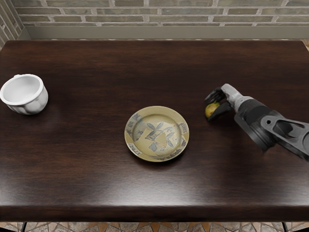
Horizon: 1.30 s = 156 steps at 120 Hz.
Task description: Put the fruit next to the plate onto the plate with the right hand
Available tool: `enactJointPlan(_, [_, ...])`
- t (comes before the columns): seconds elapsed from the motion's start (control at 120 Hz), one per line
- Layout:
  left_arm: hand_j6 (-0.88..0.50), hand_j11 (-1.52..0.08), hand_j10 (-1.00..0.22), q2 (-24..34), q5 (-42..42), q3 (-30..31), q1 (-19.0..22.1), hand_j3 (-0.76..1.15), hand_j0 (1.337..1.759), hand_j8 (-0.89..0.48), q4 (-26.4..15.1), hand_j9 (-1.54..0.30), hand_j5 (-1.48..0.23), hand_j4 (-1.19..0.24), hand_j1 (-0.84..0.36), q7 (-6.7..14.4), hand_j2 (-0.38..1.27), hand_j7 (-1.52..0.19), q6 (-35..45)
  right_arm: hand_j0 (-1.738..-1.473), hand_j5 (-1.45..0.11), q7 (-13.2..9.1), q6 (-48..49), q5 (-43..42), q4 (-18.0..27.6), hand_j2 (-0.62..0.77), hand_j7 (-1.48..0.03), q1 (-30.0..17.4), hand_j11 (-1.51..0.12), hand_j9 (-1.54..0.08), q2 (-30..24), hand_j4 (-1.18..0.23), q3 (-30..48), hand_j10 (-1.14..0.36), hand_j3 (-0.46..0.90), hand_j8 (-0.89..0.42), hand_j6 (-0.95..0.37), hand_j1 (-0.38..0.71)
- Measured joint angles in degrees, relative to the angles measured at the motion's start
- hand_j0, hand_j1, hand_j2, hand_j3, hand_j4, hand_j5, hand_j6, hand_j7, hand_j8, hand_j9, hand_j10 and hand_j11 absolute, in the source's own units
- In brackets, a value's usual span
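A single view, from the head. Looks down at a slant from above the near long edge of the desk (72, 159), facing the brick wall (159, 12) behind the far edge. Set back far enough to take in nearly all of it, near corners cropped by the side borders, plus a thin strip of tiled floor (145, 226) under the near edge. Centred roughly on the plate (129, 135); bowl (29, 104) close to the left border, right arm (270, 125) crossing the right border, mid-height.

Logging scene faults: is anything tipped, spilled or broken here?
Nothing stands out. The plate lies flat, the white bowl stands upright at far left, and the right hand curls around the fruit, right of the plate.
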Motion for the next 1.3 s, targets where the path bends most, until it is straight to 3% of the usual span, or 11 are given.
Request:
enactJointPlan(0.833, [0.0,0.0,0.0,0.0,0.0,0.01,0.0,0.0,1.658,0.0,0.02,0.0,0.0,0.0,0.35,0.0,0.0,0.0,0.0,-1.657,-0.95,0.01,22.82,9.8,0.4,0.33,-0.89,1.35,-0.89,-0.91,-0.8,-0.65,14.69,-0.33,0.0,-0.19,-0.53,0.29])
enactJointPlan(1.3, [0.0,0.0,0.0,0.0,0.0,0.05,0.0,0.0,1.658,0.0,0.03,0.0,0.0,0.0,0.35,0.0,0.0,0.0,0.0,-1.658,-0.92,-0.02,32.26,10.61,0.42,0.28,-0.86,1.36,-0.86,-0.9,6.98,-0.62,17.06,-0.3,0.0,-0.2,-0.5,0.32])
